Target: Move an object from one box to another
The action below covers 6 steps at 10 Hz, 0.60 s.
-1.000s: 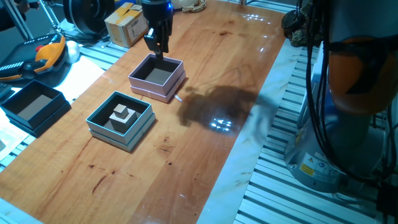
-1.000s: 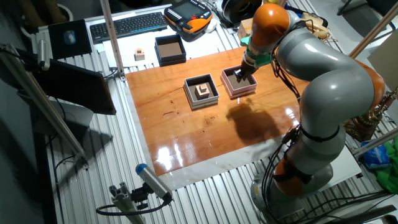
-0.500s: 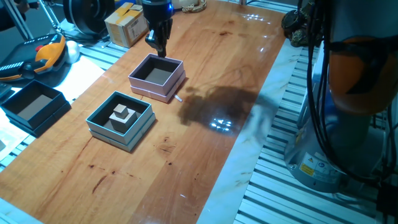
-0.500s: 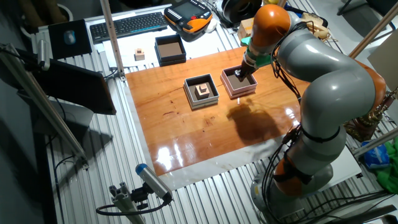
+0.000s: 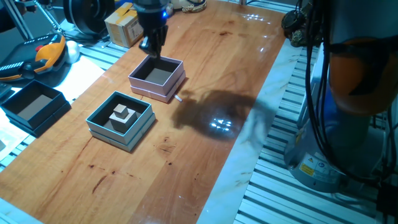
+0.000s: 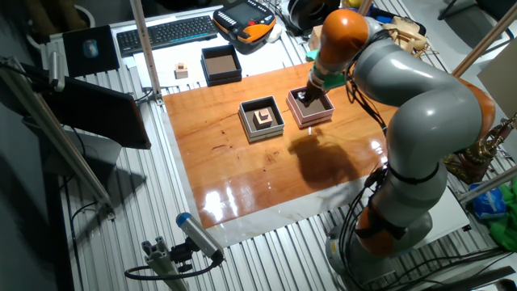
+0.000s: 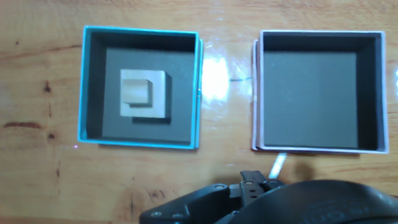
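The pale teal box (image 5: 115,138) (image 6: 245,121) (image 7: 81,81) sits on the wooden table and holds a pale stepped wooden block (image 5: 122,114) (image 6: 262,118) (image 7: 144,93). Right beside it is the pink-lilac box (image 5: 158,92) (image 6: 315,120) (image 7: 257,93), whose brown inside is bare. My gripper (image 5: 152,46) (image 6: 305,95) hangs above the far edge of the pink box and carries nothing that I can see. The hand view looks straight down on both boxes, with only the dark hand housing along its lower edge. The fingers' spacing is too small to make out.
A short white stick (image 5: 178,97) (image 7: 277,165) lies against the pink box's outer wall. Off the table's left side stand a black square box (image 5: 43,118) (image 6: 220,65), a cardboard carton (image 5: 126,25) and an orange pendant (image 5: 43,53). The robot base (image 5: 348,124) stands on the right.
The gripper has drifted a little left and nearer the camera over the pink box's far edge. The boxes and the block have not moved.
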### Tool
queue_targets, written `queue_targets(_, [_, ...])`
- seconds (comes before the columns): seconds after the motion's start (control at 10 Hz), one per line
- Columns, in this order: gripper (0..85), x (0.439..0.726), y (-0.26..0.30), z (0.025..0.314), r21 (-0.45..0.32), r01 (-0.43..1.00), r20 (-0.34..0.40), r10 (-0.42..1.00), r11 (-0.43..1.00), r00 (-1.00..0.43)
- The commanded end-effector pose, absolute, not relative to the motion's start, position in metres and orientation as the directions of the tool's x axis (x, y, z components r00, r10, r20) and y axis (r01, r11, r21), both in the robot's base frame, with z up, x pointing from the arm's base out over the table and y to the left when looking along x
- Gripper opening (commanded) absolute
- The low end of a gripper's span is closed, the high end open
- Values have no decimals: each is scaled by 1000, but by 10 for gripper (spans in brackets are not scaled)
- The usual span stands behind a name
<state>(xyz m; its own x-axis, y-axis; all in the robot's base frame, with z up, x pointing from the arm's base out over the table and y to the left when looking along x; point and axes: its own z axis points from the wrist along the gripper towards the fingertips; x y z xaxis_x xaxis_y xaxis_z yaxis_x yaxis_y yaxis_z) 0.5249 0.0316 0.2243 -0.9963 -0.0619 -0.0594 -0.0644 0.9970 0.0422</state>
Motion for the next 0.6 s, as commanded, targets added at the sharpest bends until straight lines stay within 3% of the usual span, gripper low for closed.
queue_targets(0.0, [0, 526, 38, 223, 40, -56, -61, -53, 998, -997])
queue_targets(0.5, [0, 524, 72, 206, 30, -14, -77, -12, 999, -997])
